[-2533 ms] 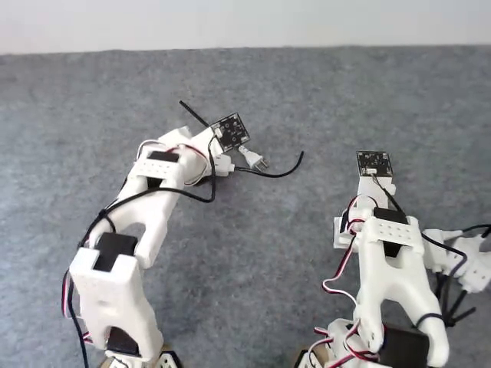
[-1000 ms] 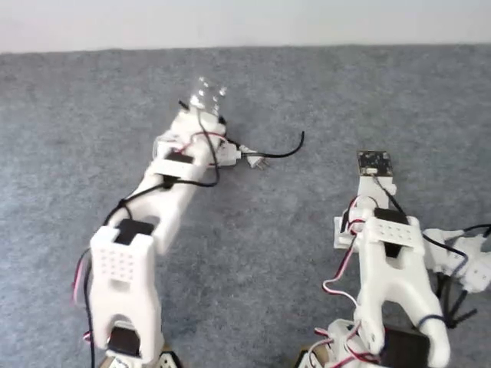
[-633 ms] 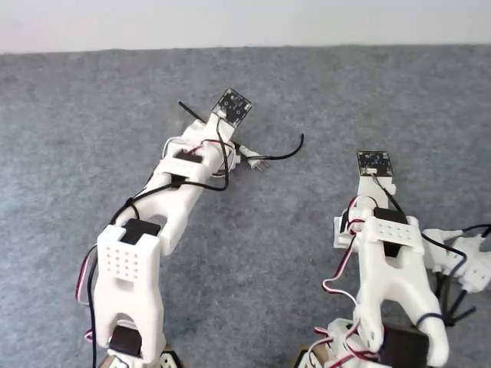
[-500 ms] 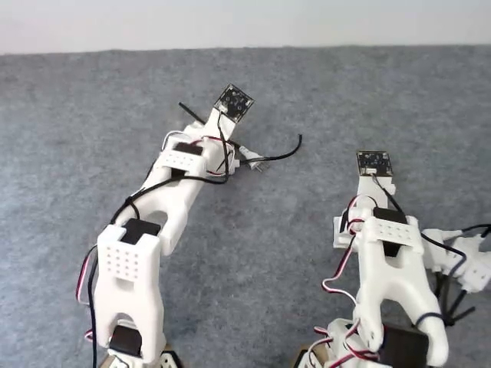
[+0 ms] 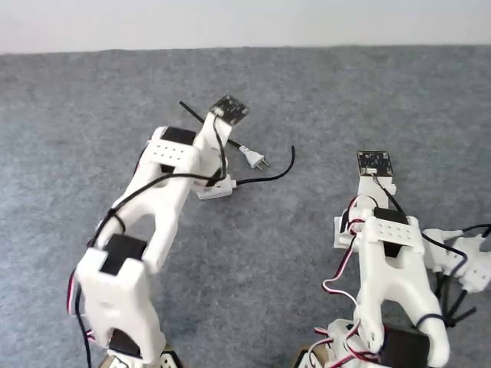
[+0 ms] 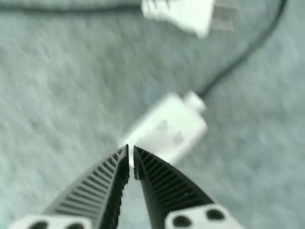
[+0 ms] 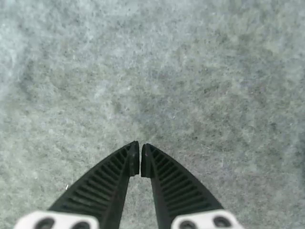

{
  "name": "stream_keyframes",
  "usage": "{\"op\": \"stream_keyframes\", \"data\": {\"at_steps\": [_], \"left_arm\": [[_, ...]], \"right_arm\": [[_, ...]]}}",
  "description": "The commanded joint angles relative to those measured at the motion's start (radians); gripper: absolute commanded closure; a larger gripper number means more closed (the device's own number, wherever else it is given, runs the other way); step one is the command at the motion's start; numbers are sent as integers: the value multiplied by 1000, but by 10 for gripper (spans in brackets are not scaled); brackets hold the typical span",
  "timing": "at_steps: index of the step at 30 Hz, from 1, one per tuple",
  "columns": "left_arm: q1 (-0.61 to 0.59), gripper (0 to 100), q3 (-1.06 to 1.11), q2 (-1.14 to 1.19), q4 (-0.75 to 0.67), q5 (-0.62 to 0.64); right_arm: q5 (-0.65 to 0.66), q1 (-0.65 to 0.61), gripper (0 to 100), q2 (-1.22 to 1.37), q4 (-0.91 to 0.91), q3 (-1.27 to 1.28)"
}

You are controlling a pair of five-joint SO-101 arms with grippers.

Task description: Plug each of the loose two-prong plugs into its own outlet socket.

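While the grey carpet (image 5: 345, 100) is carrying everything, I'm seeing both hands pinched shut on nothing: the right hand (image 7: 140, 157) above it, the left hand (image 6: 131, 153) tip-on to the white outlet socket (image 6: 167, 130). The two-prong plug (image 6: 183, 13) is lying just beyond. I'm judging it light and rigid, best gripped by its body. The socket's slots are hiding from me.

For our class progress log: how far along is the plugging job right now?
Nothing looks done: the two-prong plug lies loose on the carpet, apart from the white outlet socket. In hand: nothing gripped; the left tool is shut, tips at the socket's end; the right tool is shut over bare carpet. Left: grasp the plug and seat it in the socket.
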Motion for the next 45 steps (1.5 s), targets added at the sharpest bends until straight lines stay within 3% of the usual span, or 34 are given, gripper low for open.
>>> {"op": "stream_keyframes", "data": {"at_steps": [1,5,8,13,16,20,25,28,35,45], "left_arm": [[9,987,137,-163,11,49],[11,987,338,-345,-26,34],[8,985,496,-514,-95,-64],[-15,984,743,-781,-324,-293],[-52,984,828,-855,-485,-284],[-61,960,768,-772,-451,-322],[-60,825,598,-549,-384,-425],[-58,761,495,-408,-385,-551],[-66,758,323,-146,-517,-635],[-20,757,239,-92,-535,-631]], "right_arm": [[11,-10,983,-27,-18,-6],[11,-10,983,-27,-18,-6],[11,-10,983,-27,-18,-6],[11,-10,983,-27,-18,-6],[11,-10,983,-27,-18,-6],[11,-10,983,-27,-18,-6],[11,-10,983,-27,-18,-6],[11,-10,983,-27,-18,-6],[11,-10,983,-27,-18,-6],[11,-10,983,-27,-18,-6]]}}
